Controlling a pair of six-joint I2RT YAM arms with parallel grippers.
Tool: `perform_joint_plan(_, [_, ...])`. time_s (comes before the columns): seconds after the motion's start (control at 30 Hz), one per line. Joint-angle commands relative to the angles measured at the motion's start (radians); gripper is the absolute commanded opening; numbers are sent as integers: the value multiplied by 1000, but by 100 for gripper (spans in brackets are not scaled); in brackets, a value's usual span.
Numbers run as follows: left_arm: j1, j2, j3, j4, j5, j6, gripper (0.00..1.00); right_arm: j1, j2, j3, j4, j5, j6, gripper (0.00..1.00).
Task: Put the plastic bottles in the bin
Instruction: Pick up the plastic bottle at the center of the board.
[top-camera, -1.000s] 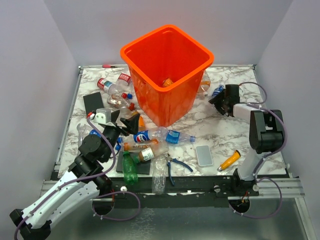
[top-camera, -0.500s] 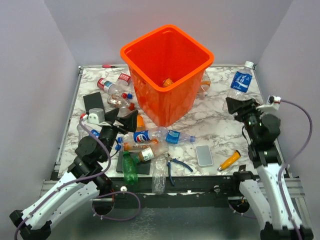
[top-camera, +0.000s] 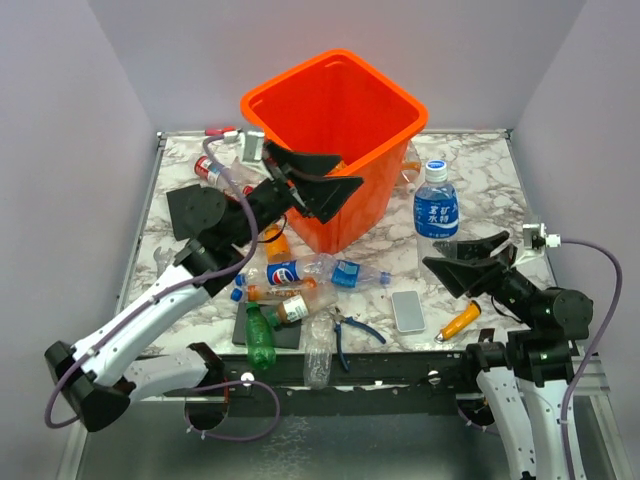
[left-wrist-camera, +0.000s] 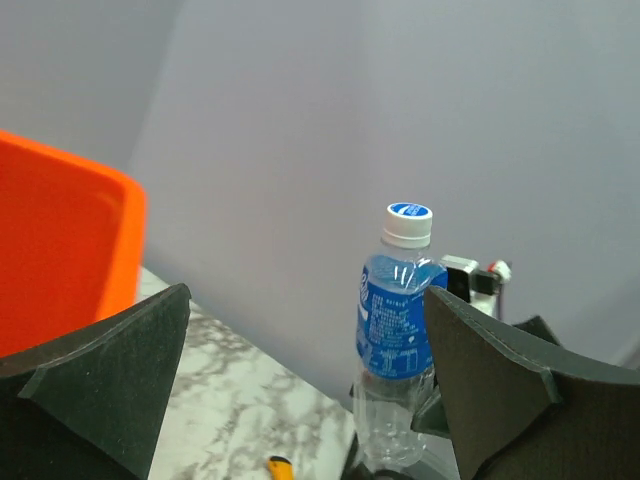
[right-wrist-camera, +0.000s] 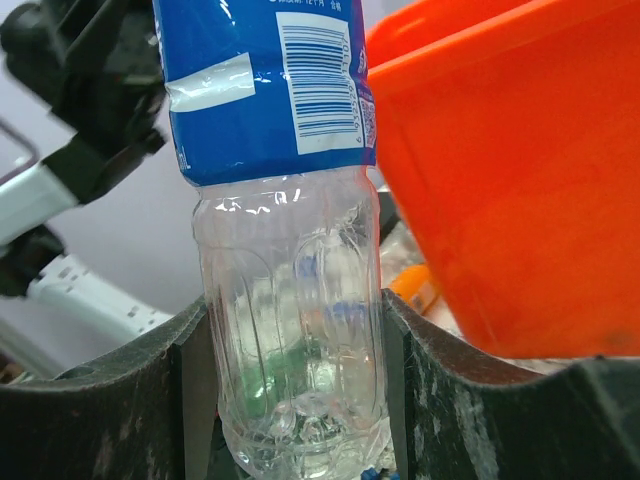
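Seen from above, the right jaws grip a blue-labelled bottle (top-camera: 436, 208) by its clear lower part. It stands upright, cap uppermost, and rises above the jaws. The bin (top-camera: 378, 185) is beyond these jaws and to their left, apart from the bottle. The left jaws stand wide open with nothing between them, raised off the bench (top-camera: 470, 180) and just in front of the bin's near-left wall. Below and in front of the left jaws, other bottles lie on the bench, among them a clear bottle with a blue and red label (top-camera: 300, 270) and a green bottle (top-camera: 260, 340). Pliers (top-camera: 352, 330) lie near these.

In the left wrist view, the two jaws sit at the lower corners with an empty gap between them. Straight ahead through that gap the blue-labelled bottle stands upright, well apart from these jaws. The bin's orange corner shows ahead of the left-hand jaw.

In the right wrist view, the bottle's ribbed clear body is pinched between the jaws, touching both, with its blue label above them. The bin's wall is ahead, to the right of the jaws. The left arm (right-wrist-camera: 70, 200) is ahead on the left.
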Motion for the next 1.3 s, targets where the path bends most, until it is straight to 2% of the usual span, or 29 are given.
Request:
perform_joint_plan(0.0, [-22,122,142,79,274,-111,99,5,-19,-64,212,-157,156,38])
perform_joint_plan(0.17, [-105,227,237,90,283,-93,99,5,-7,-77,292,-170,201,38])
perform_joint_plan(0.3, [-186,284,284,90,266,-32,99,5,8,-50,268,-179,175,38])
perform_joint_plan(0.47, [-209,324,306,81,208,12,99,5,17,-25,229,-199,145,38])
perform_joint_plan(0.57, [-217,345,325,42,154,35,89,5,17,-9,174,-204,106,38])
perform_joint_plan(0.73, [-235,377,353,15,143,47,74,6,10,-7,130,-207,71,38])
perform_joint_plan(0.87, [-257,388,367,11,141,77,47,8,8,-18,128,-207,71,38])
perform_joint_plan(1.03, [-272,386,363,10,133,93,33,8,2,-17,90,-209,56,38])
perform_joint_plan(1.1, [-277,384,361,11,137,103,23,8,1,-13,74,-206,49,39])
perform_joint_plan(1.17, [-280,384,362,11,148,111,9,8,1,-4,51,-193,44,46])
perform_joint_plan(1.2, [-282,383,363,10,152,113,2,8,4,1,41,-187,45,54])
perform_joint_plan(1.27, [-283,378,362,10,153,118,0,7,13,14,34,-184,57,80])
